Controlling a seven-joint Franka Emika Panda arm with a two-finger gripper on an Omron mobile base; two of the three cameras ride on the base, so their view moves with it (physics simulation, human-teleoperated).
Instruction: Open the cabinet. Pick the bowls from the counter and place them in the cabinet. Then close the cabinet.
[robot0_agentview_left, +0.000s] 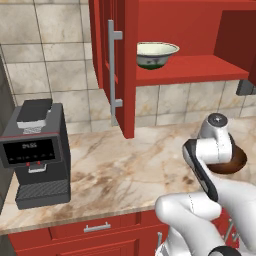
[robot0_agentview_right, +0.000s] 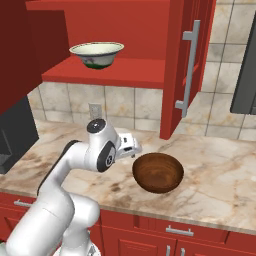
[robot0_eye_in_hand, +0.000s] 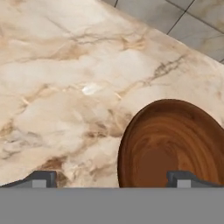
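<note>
Two bowls for you: the cream-green bowl (robot0_agentview_left: 157, 54) sits on the red shelf (robot0_agentview_left: 200, 70) inside the open cabinet (robot0_agentview_right: 177, 65). The round brown wood bowl (robot0_agentview_right: 157, 172) rests on the marble tabletop (robot0_agentview_left: 120, 165). Your jaws stand wide, holding nothing, just beside its rim.

I saw the wooden bowl (robot0_agentview_right: 158, 172) sitting on the tabletop (robot0_agentview_right: 220, 165), below the cabinet (robot0_agentview_right: 150, 30) and nearer the front edge than the wall. Relative to that bowl, the ceramic bowl (robot0_agentview_right: 97, 54) sat up on the cabinet shelf (robot0_agentview_right: 135, 75), above and behind it. The coffee machine (robot0_agentview_left: 37, 155) stood on the tabletop well to the wooden bowl's left. One of my fingers (robot0_eye_in_hand: 186, 178) hung over the wooden bowl, the other beside it.
</note>
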